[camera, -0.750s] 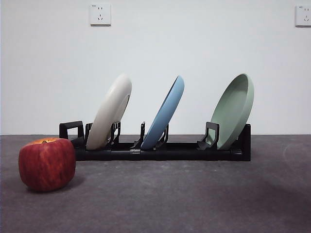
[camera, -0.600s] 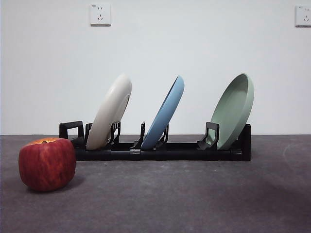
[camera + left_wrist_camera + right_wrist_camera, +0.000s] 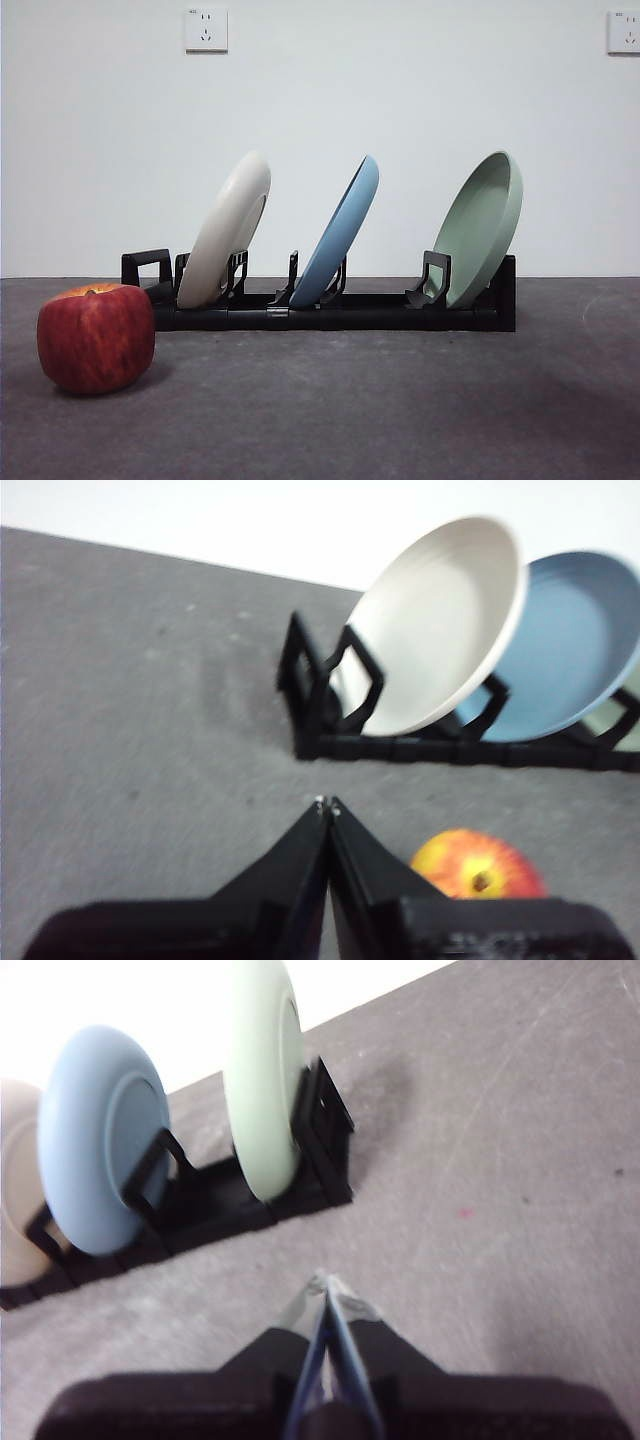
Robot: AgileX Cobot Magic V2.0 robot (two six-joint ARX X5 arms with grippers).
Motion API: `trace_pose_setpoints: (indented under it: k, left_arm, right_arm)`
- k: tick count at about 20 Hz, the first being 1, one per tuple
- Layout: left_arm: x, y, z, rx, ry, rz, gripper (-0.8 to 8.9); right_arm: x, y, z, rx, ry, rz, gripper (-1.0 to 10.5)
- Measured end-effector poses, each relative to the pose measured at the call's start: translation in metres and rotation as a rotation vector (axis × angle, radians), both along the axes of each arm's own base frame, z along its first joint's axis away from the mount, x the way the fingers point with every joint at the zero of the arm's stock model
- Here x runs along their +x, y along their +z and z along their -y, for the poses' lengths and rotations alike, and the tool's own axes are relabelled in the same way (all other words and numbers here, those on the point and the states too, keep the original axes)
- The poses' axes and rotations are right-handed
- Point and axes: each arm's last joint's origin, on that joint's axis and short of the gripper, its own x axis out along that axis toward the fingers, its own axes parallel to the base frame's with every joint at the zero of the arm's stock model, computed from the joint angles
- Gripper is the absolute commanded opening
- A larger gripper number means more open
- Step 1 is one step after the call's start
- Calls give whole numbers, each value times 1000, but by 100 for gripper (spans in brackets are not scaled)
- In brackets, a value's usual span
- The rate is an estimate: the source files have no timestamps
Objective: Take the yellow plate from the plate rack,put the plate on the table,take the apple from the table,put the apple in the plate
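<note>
The apple (image 3: 96, 337) on the worktop (image 3: 400, 400) sits a touch further toward the front view's left edge than half a second ago; its shape and upright pose look unchanged.

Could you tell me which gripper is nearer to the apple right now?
Left. The left gripper hangs beside the apple; the right gripper is near the green plate, at the rack's far end.

Apple (image 3: 474, 867) half behind left fingers (image 3: 300, 865)

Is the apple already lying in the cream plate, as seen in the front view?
No, the apple rests on the table in front of the plate rack, while the yellow plate stands tilted in it.
</note>
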Motion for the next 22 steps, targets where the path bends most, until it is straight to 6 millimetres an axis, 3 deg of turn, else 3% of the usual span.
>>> trace_pose_setpoints:
  k: [5, 9, 17, 22]
  left_arm:
    - [-3, 51, 0, -12, -21, 58, -6]
    - [8, 87, 1, -12, -33, 19, -7]
    - [43, 124, 7, -40, -173, -147, -7]
    - [80, 136, 12, -83, -306, -256, -5]
  right_arm:
    - [6, 48, -1, 7, -1, 11, -11]
    - [19, 84, -4, -50, 41, -60, -11]
    - [43, 122, -11, -131, 212, -186, 0]
    - [61, 142, -17, -165, 328, -251, 19]
